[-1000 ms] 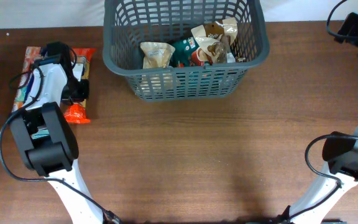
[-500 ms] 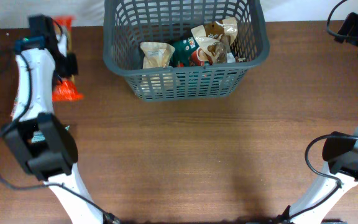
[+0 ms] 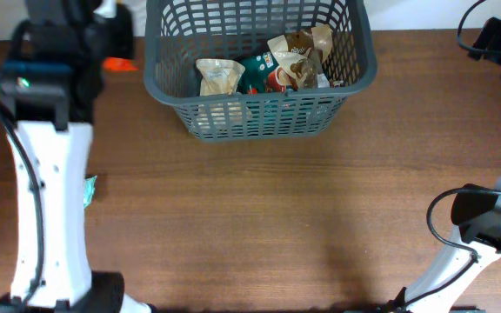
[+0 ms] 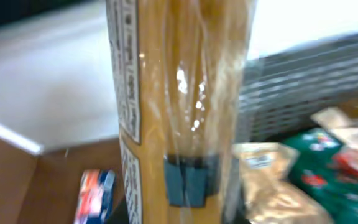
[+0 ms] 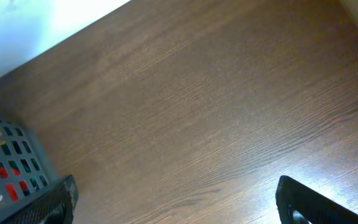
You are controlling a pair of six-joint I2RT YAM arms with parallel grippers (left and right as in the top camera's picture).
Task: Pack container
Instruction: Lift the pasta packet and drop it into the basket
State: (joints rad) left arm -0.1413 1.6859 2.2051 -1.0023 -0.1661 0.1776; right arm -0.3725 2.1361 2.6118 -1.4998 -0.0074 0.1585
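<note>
The dark grey lattice basket (image 3: 159, 83) stands at the back centre, and its wall also shows in the left wrist view (image 4: 303, 93). It holds a tan pouch (image 3: 218, 76), a green package (image 3: 259, 74) and brown pouches (image 3: 298, 52). My left gripper (image 3: 111, 24) is raised beside the basket's left rim. It is shut on a long orange package in clear wrap (image 4: 179, 93), whose orange tip shows in the overhead view (image 3: 120, 63). My right gripper (image 5: 179, 205) is open and empty over bare table at the far right (image 3: 494, 35).
A red and blue package (image 4: 95, 196) lies on the table left of the basket, under my left arm. A small teal bit (image 3: 89, 189) peeks out beside the left arm. The brown wooden table (image 3: 277, 217) stretches in front of the basket.
My left gripper has lifted the orange package off the table left of the basket and carried it up and back, close to the basket's left rim. The right arm has not moved.
</note>
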